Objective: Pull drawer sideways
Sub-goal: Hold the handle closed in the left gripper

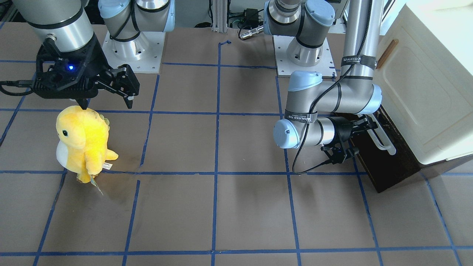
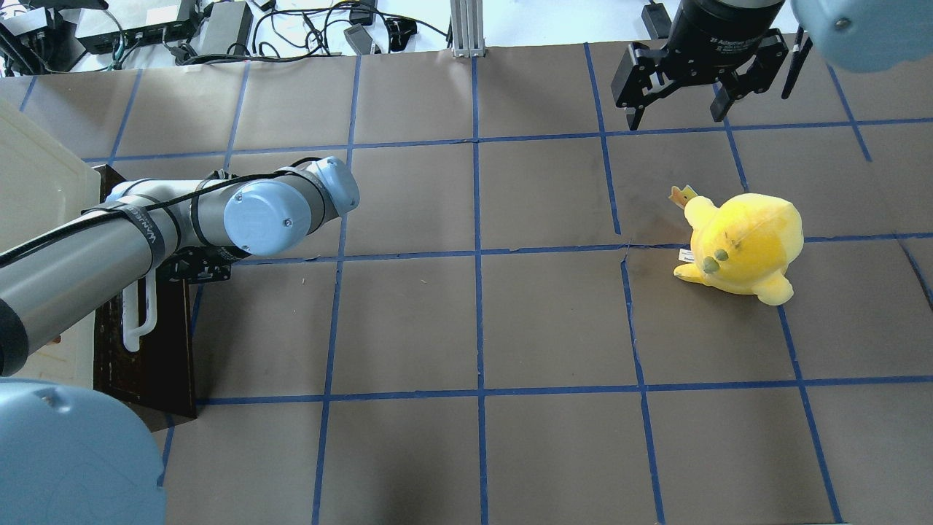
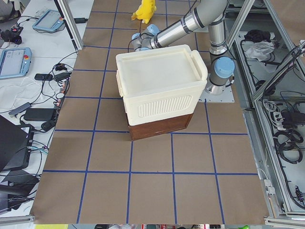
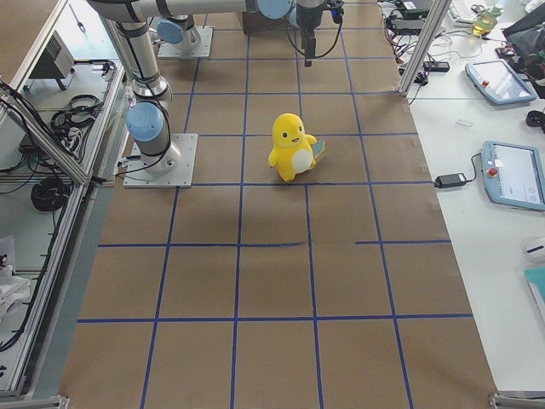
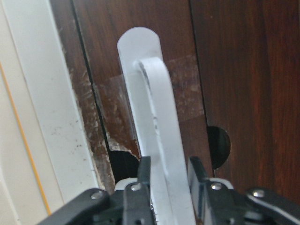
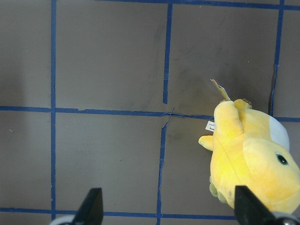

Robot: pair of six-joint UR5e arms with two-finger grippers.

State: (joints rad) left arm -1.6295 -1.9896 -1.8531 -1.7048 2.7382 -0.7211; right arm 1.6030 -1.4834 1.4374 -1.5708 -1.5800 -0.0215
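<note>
The drawer point(image 1: 393, 166) has a dark brown wooden front at the bottom of the cream cabinet point(image 1: 425, 85), with a long white bar handle point(image 1: 385, 143). None of its inside shows. My left gripper point(image 1: 364, 127) reaches in sideways and is closing on the handle. In the left wrist view the fingers point(image 5: 143, 185) are on both sides of the white bar point(image 5: 157, 126). The drawer front point(image 2: 157, 350) and handle point(image 2: 138, 321) also show in the overhead view. My right gripper point(image 1: 107, 103) is open and empty, above the table beside a plush toy.
A yellow plush toy point(image 1: 83, 140) stands on the robot's right side of the table, also in the overhead view point(image 2: 743, 244) and the right wrist view point(image 6: 253, 159). The cabinet door has a small brown handle point(image 1: 387, 53). Blue tape lines grid the brown table.
</note>
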